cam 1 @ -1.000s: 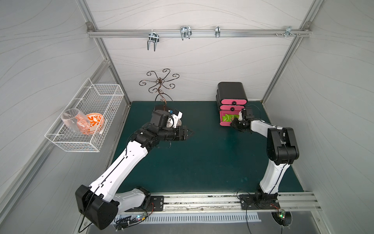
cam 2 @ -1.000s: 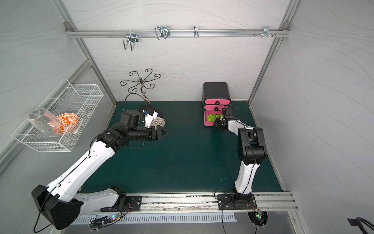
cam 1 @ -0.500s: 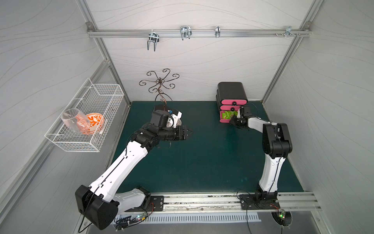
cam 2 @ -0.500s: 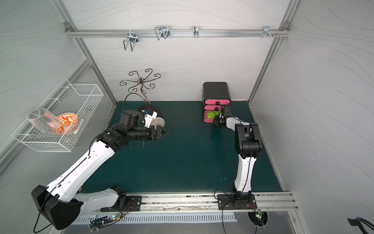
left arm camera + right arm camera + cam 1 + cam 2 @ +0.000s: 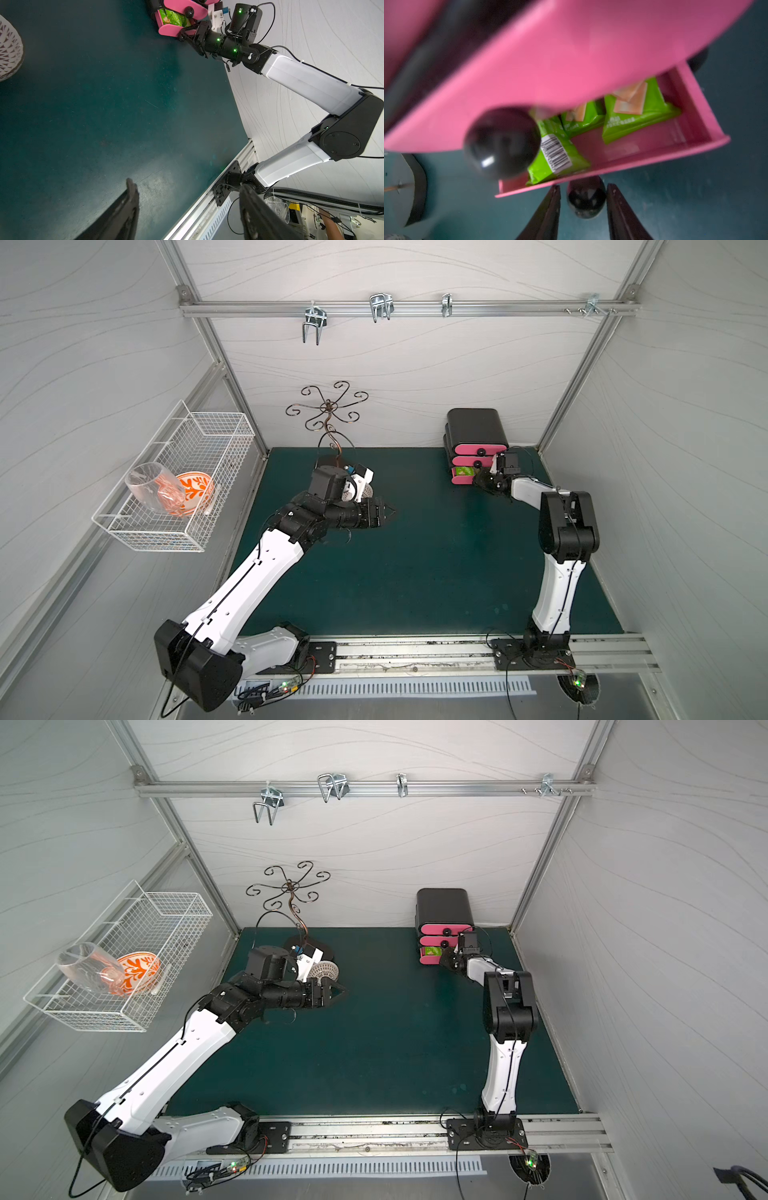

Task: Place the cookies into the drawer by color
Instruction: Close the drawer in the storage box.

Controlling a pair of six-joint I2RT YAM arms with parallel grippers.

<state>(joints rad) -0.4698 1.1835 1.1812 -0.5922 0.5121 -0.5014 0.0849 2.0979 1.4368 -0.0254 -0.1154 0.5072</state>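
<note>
**Now: green cookies lie in the open bottom drawer, right fingers at its knob**

Farthest left, a white wire basket (image 5: pixel 216 435) hangs on the side wall with a clear glass (image 5: pixel 151 489) and an orange-patterned bowl (image 5: pixel 195 491) in it. Next comes the left arm, stretched low over the green counter (image 5: pixel 415 564). The left fingers (image 5: pixel 128 207) stand wide apart with nothing between them. Just behind that wrist are a white patterned cup (image 5: pixel 324 970) and a curly metal stand (image 5: pixel 328 408).

Further right, the drawer chest (image 5: pixel 476 427) sits at the back of the counter against the rear wall. Its top two pink drawers are shut. The bottom drawer (image 5: pixel 654 158) is pulled partly out. Three green cookies (image 5: pixel 637 116) lie inside it, one with its barcode side up. No other packets show on the counter.

The right fingers (image 5: pixel 548 209) sit on either side of the bottom drawer's black knob (image 5: pixel 585 201). They are slightly parted, and a sliver of counter shows between one finger and the knob. The middle drawer's knob (image 5: pixel 501 143) looms blurred above.
</note>
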